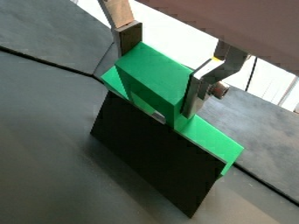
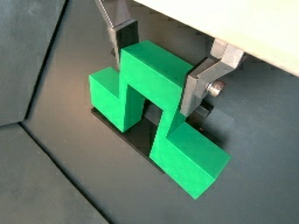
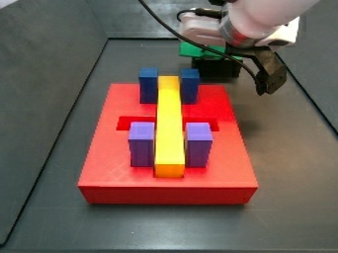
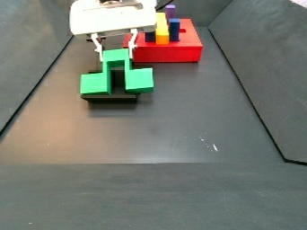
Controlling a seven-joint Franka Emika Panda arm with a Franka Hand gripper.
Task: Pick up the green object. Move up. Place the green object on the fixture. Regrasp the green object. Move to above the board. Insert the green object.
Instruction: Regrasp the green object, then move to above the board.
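The green object (image 1: 149, 83) rests on the black fixture (image 1: 152, 166), its raised stem pointing up and its arms lying across the fixture's top. My gripper (image 1: 163, 68) straddles the stem, and both finger pads press its sides; the other wrist view (image 2: 160, 66) shows the same grip on the green object (image 2: 146, 87). In a side view the gripper (image 4: 114, 52) stands over the green object (image 4: 114, 79) on the fixture (image 4: 114, 97). The red board (image 3: 119, 168) lies apart from it, with the green object (image 3: 196, 47) behind its far edge.
The board bears a long yellow bar (image 3: 169, 128), blue blocks (image 3: 149, 84) and purple blocks (image 3: 199, 143). In a side view the board (image 4: 180, 49) sits at the far right of the fixture. Dark walls bound the floor.
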